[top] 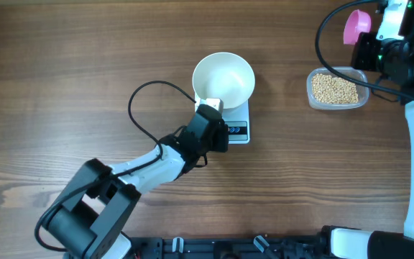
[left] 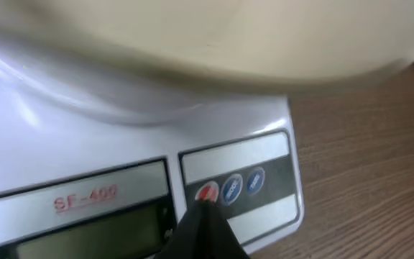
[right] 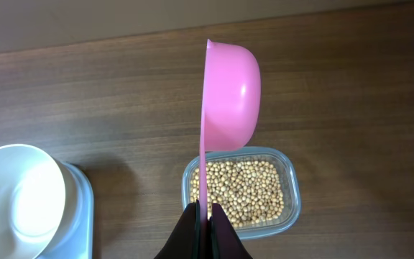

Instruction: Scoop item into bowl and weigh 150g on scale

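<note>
Bowl (top: 223,78) sits on the scale (top: 241,119), mid-worktop (top: 63,65). Left fingers (left: 205,229) are closed and hold nothing, their tip touching the red button (left: 206,189) on the scale's front strip (two blue buttons (left: 232,188) just beside it). Right fingers (right: 223,234) are pinched on the handle of a pink scoop (right: 230,90), its cup turned on edge above the clear tub (right: 293,196). Beans (right: 244,188) lie in that tub, which rests on the worktop to the right of the scale, well apart from it.
</note>
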`<control>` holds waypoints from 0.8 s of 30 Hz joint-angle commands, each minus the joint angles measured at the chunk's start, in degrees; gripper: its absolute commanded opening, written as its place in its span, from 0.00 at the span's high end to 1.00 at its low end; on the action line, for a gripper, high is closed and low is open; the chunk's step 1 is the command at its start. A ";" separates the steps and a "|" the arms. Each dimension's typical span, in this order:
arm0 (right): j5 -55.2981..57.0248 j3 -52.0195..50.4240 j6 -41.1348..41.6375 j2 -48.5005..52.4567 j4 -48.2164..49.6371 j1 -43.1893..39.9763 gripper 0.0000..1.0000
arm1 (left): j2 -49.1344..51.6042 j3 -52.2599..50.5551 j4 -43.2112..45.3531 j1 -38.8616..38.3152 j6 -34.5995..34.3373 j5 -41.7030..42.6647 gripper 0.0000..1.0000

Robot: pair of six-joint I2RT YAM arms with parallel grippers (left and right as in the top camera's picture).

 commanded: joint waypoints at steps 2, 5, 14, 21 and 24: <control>0.35 0.59 -0.98 0.50 0.33 -0.17 0.96 | 1.38 -0.22 2.27 0.22 -0.63 1.86 0.96; 0.37 0.59 -0.98 0.50 0.55 -0.17 0.96 | 2.86 -0.22 2.95 0.22 -0.61 3.52 0.96; 0.35 0.59 -0.96 0.50 0.55 -0.17 0.95 | 3.43 -0.22 5.03 0.28 -0.59 1.92 0.96; 0.37 0.59 -0.98 0.50 0.50 -0.17 0.96 | 5.22 -0.20 5.42 0.28 -0.59 -0.33 0.96; 0.37 0.59 -0.98 0.50 0.50 -0.17 0.96 | 5.22 -0.20 5.42 0.28 -0.59 -1.11 0.96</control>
